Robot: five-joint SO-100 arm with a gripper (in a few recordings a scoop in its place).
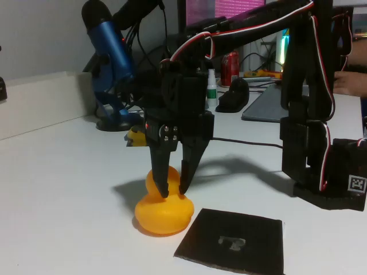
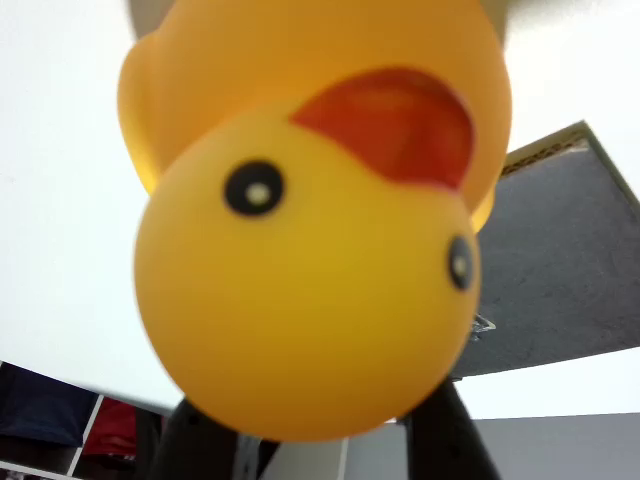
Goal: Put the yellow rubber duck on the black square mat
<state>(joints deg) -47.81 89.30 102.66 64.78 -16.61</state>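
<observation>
Two black fingers (image 1: 163,172) of the gripper (image 1: 174,193) reach down in front of the head of the yellow rubber duck (image 1: 163,213) in the fixed view. We see the jaws set narrow with the duck's head behind them, though we cannot tell whether the tips press on the rubber or are merely close to it. The duck sits on the white table (image 1: 69,189), its plump body resting flat on the surface. Just beside it to the right in this view lies the black square mat (image 1: 232,240), flat on the table, with a small pale grey mark at its centre; the duck and the mat are close but apart, and no part of the duck lies on the mat.

In the wrist view we see the duck (image 2: 310,290) very close, with its round head, two black eyes and orange beak. The dark mat (image 2: 560,270) shows behind it at the right, and the two dark fingertips (image 2: 445,440) appear at the bottom edge.

Behind the arm in the fixed view we see a blue microphone (image 1: 109,51) on a stand, a red can (image 1: 230,66) and a small white bottle (image 1: 211,91).
</observation>
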